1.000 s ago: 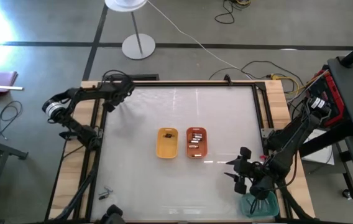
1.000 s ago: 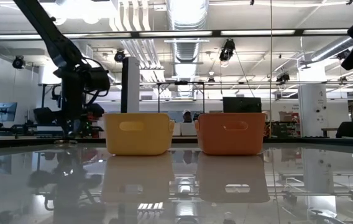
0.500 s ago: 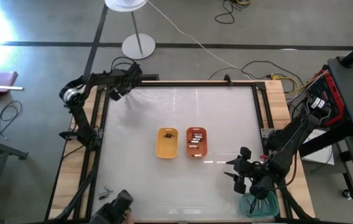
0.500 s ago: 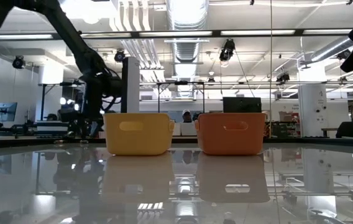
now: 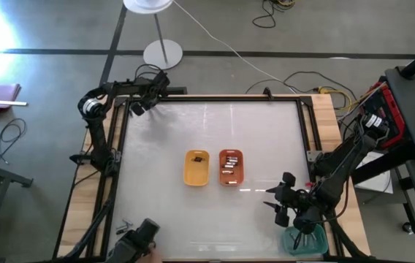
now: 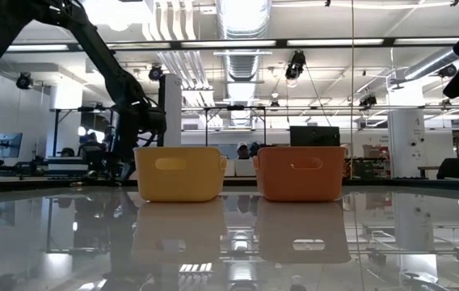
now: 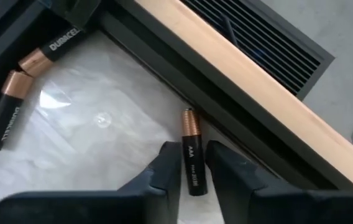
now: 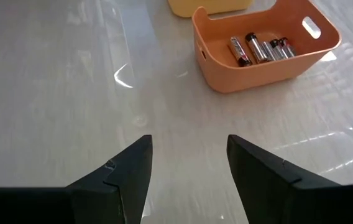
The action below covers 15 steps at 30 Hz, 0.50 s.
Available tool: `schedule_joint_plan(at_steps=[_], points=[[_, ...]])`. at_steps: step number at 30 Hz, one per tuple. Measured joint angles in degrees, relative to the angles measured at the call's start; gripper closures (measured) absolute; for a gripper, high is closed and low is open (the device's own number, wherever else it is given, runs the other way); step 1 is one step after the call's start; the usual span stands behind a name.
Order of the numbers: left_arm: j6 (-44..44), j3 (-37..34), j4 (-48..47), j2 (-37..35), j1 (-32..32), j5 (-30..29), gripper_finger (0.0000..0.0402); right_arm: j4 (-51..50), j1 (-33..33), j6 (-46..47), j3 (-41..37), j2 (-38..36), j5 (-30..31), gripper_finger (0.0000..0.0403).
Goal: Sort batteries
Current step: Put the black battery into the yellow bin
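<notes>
My left gripper (image 5: 136, 109) is down at the table's far left corner, its fingers close on either side of a black and copper AAA battery (image 7: 192, 155) that lies on the table beside the dark frame. Two larger batteries (image 7: 52, 53) (image 7: 5, 112) lie close by. The yellow tray (image 5: 196, 168) holds a dark battery (image 5: 199, 158). The orange tray (image 8: 260, 48) holds several batteries. My right gripper (image 8: 189, 165) hangs open over bare table near the right edge, short of the orange tray. My left gripper pinches the AAA battery's black body (image 7: 193, 169) between its two fingers, at the end away from the copper cap. The fingers come from above and lie along the battery's long sides. The battery lies flat on the table, its copper end (image 7: 189, 119) toward the frame.
The dark frame rail and wooden edge (image 7: 251, 81) run just past the held battery. A teal tray (image 5: 306, 239) sits under my right arm at the near right corner. A dark thing (image 5: 140, 241) shows at the near left edge. Open table lies around the two middle trays.
My left arm has swung round and carried its gripper toward the table's far edge, into the far left corner. A dark thing has come up into view at the near left edge. My right arm has kept still.
</notes>
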Motion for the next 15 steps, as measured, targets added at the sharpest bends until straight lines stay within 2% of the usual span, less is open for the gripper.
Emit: schedule_joint_plan(at_steps=[5, 10, 15], points=[[-0.08, -0.54, 0.37, -0.04, -0.35, -0.03, 0.0389, 0.02, 0.00, 0.55, 0.00, 0.00, -0.09, 0.0202], [1.36, -0.72, 0.74, -0.03, -0.69, 0.34, 0.0382, 0.01, 0.02, 0.84, 0.00, 0.00, -1.03, 0.0202], [10.86, -0.23, 0.88, -1.04, -2.56, 0.02, 0.0385, -0.03, 0.00, -1.80, 0.00, 0.00, -1.05, 0.0202]])
